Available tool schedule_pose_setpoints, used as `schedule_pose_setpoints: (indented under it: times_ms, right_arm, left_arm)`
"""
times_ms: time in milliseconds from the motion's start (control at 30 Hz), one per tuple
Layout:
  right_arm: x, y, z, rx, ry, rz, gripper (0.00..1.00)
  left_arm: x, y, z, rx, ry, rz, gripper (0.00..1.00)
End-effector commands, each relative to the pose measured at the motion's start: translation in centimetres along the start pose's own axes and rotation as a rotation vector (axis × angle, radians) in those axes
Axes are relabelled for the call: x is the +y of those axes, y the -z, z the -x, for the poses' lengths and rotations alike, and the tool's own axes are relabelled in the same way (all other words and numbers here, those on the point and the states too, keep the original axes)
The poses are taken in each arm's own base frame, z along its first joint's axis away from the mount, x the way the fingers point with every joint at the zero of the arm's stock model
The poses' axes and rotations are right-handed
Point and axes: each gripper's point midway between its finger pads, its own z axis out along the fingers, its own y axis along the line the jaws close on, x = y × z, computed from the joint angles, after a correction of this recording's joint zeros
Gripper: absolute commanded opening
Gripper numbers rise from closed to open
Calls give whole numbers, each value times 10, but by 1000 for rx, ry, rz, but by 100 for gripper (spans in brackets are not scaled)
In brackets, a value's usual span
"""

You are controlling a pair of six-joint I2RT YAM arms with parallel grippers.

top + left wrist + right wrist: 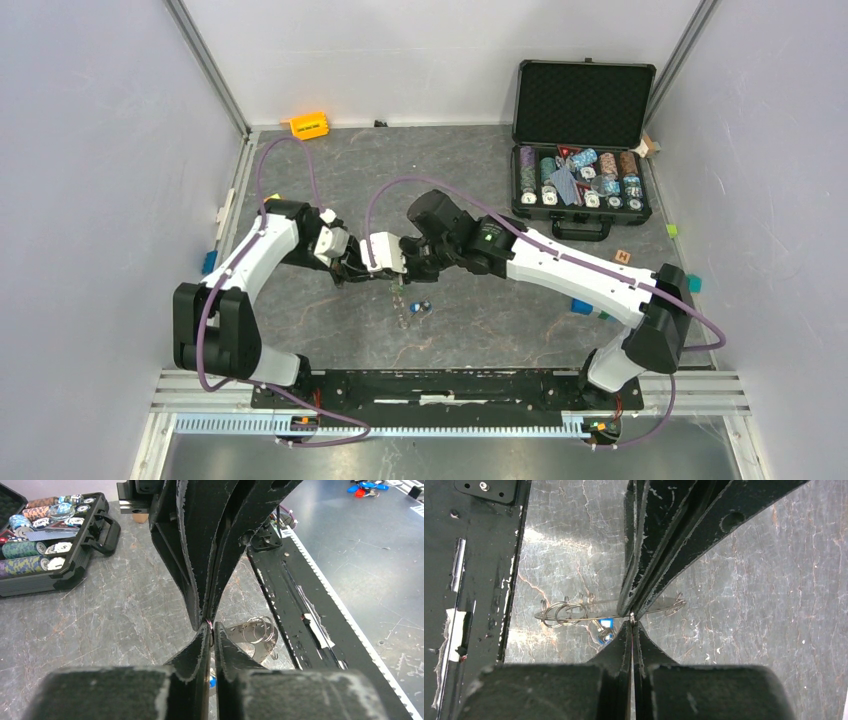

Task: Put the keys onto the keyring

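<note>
A thin wire ring (210,628) is being pinched in the left fingers (195,652), tip-to-tip with the clenched right fingers (616,655).

Two gripper tips nose to nose above a small cluster of metal hanging over the worktop.

The right gripper (632,626) fills the bottom edge, its scuffed black fingers pressed together with only a hairline seam between them. The left gripper (631,609) reaches in from the top, its fingers narrowing to a point that touches the right one's tip. A tiny bright glint sits at the junction, too small to identify. Beneath them, above the grey marbled worktop (749,605), hangs a thin silver strip (659,606). It has overlapping wire rings (560,614) at its left end and a blue-headed key (606,629) just below. A black base plate (474,555) bearing white tape (451,630) runs along the left.
</note>
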Motion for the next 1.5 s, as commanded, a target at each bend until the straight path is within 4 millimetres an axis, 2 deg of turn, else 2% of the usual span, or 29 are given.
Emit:
schedule_pose_setpoints:
  times_ms: [0, 33, 233, 400, 600, 733, 833, 933, 1067, 1267, 1467]
  right_arm:
    - [-17, 6, 25, -38, 36, -55, 0]
    - [-17, 6, 26, -36, 37, -55, 0]
    - [-20, 10, 31, -49, 39, -78, 0]
    - [-24, 18, 31, -68, 35, -114, 1]
    - [-25, 28, 25, -160, -14, -71, 10]
    - [-23, 30, 13, -220, -57, -28, 23]
    - [-17, 31, 2, -249, -67, -7, 27]
    - [-14, 35, -1, -289, -68, 7, 30]
    - [-11, 37, 2, -337, -62, 39, 40]
    - [-10, 32, 19, -399, -98, 106, 44]
    - [-7, 21, 14, -381, -116, 110, 42]
  left_arm:
    - [19, -4, 30, -88, -238, 55, 6]
    - [18, -4, 29, -86, -237, 52, 2]
    - [13, -4, 21, -75, -230, 44, 2]
    - [13, -4, 24, -97, -262, 65, 2]
    - [18, -4, 24, -99, -250, 65, 2]
    - [19, -4, 29, -101, -252, 65, 2]
    - [19, -4, 33, -102, -267, 65, 2]
    - [21, -4, 36, -104, -268, 65, 2]
    - [21, -6, 39, -107, -274, 56, 2]
    - [23, -7, 39, -107, -268, 51, 2]
    - [22, -7, 40, -107, -259, 49, 2]
